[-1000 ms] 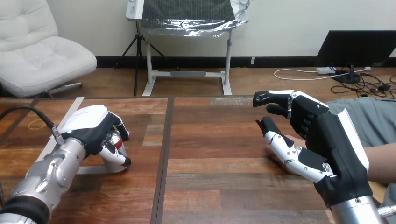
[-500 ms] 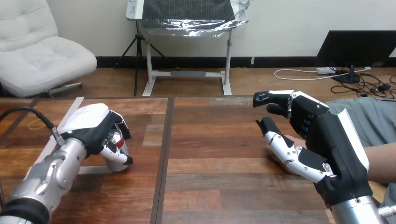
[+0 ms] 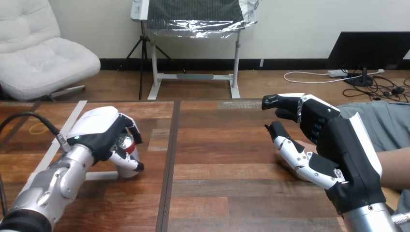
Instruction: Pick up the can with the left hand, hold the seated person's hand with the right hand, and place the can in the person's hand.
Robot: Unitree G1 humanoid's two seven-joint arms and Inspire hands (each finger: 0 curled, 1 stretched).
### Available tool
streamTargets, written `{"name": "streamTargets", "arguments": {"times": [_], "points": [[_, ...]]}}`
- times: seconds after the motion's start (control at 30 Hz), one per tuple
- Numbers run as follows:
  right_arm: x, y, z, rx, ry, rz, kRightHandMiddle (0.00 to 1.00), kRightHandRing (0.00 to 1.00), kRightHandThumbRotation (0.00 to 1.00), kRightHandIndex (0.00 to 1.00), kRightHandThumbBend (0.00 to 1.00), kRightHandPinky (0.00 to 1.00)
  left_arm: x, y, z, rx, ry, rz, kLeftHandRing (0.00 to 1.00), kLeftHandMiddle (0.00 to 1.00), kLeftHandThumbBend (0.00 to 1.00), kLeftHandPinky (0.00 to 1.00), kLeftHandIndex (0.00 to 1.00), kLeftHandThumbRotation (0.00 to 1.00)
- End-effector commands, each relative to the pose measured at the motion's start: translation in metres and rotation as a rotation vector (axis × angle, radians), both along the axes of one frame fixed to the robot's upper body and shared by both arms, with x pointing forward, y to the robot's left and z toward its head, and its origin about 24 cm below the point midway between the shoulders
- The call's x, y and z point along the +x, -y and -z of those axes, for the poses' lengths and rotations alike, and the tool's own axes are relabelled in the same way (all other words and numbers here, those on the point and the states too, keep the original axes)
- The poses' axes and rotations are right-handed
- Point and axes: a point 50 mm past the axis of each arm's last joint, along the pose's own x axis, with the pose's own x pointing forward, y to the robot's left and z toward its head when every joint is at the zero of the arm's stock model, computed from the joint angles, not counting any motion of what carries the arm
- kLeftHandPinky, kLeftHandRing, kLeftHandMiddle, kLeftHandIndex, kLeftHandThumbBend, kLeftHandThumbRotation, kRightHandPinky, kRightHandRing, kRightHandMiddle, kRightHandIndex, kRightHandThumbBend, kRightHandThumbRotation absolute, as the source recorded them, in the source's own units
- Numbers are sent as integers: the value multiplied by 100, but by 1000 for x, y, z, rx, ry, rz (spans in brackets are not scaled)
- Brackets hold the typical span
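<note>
1. The can [image 3: 126,144], red and silver, has print too small to read.
2. The left hand [image 3: 104,135] has its fingers curled round the can, low at the left of the wooden table [image 3: 217,159], near white tape [image 3: 72,113].
3. The right hand [image 3: 333,145] hangs over the person's hand [image 3: 296,170], fingers loosely bent and spread from the thumb.

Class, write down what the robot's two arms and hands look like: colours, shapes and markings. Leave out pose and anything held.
The left forearm and right forearm are silver and rounded. The left hand and right hand are black with smooth white shells on their backs. The left hand's fingers are jointed, black and white.
</note>
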Motion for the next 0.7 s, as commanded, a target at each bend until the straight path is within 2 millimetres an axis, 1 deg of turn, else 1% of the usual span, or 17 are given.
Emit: {"name": "streamTargets", "arguments": {"times": [0.0,0.4,0.67], "points": [[9,-4,-16,1,83,-19,75,80,0,64,35,80,14,6,-39,-37,148,46,41,48,71,35,52,0],[9,-4,-16,6,76,-12,76,80,0,66,35,79,12,17,-50,-34,176,104,40,47,68,34,52,0],[10,-3,-16,11,71,2,77,80,0,69,38,78,9,26,-60,-40,205,143,41,48,67,36,51,0]]}}
